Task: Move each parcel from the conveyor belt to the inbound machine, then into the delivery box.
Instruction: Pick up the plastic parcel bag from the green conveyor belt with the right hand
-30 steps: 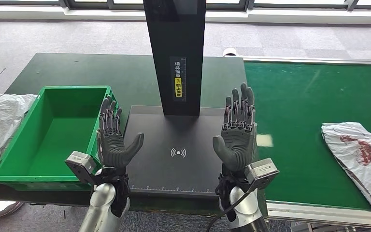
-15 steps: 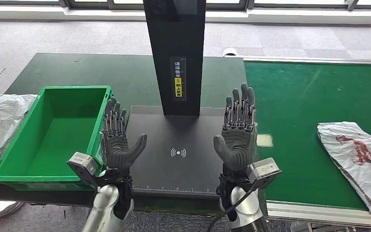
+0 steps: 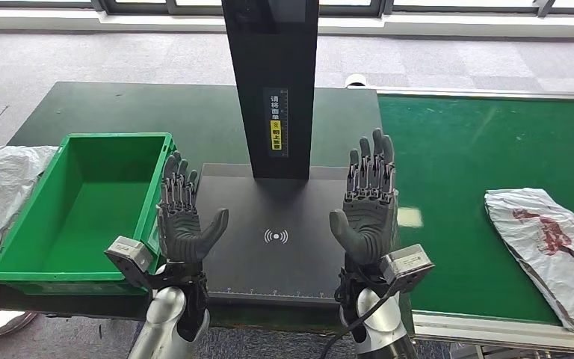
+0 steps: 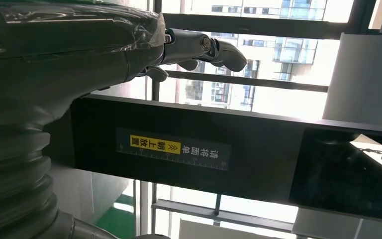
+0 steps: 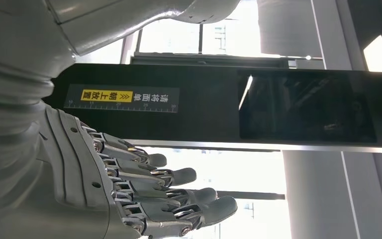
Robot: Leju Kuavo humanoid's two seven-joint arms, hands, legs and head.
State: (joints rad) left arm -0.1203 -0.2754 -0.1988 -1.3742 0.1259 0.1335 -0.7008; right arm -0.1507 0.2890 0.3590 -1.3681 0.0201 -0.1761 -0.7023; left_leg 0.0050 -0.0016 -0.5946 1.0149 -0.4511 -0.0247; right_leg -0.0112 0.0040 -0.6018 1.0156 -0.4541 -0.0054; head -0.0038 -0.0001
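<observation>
The left hand is hovering palm-up over the near left part of the inbound machine, its fingers spread wide and holding nothing, the thumb pointing toward the middle. The right hand is hovering opposite it over the near right part of the machine, also wide with fingers pointing away and thumb turned inward, holding nothing. Between the two hands the machine's flat dark plate is showing a white wireless symbol. At the far side of the plate the machine's black upright column is standing, carrying a label with a yellow patch; the same label is showing in the left wrist view and in the right wrist view.

Just left of the left hand the green delivery box is sitting on the dark worktop, its near right corner close beside that hand. Further left a crumpled white plastic bag is lying at the worktop's edge, touching the box's left wall.

To the right the green conveyor belt is stretching away, and the parcel, a white bag with red print, is lying on it near the right edge, well apart from the right hand.
</observation>
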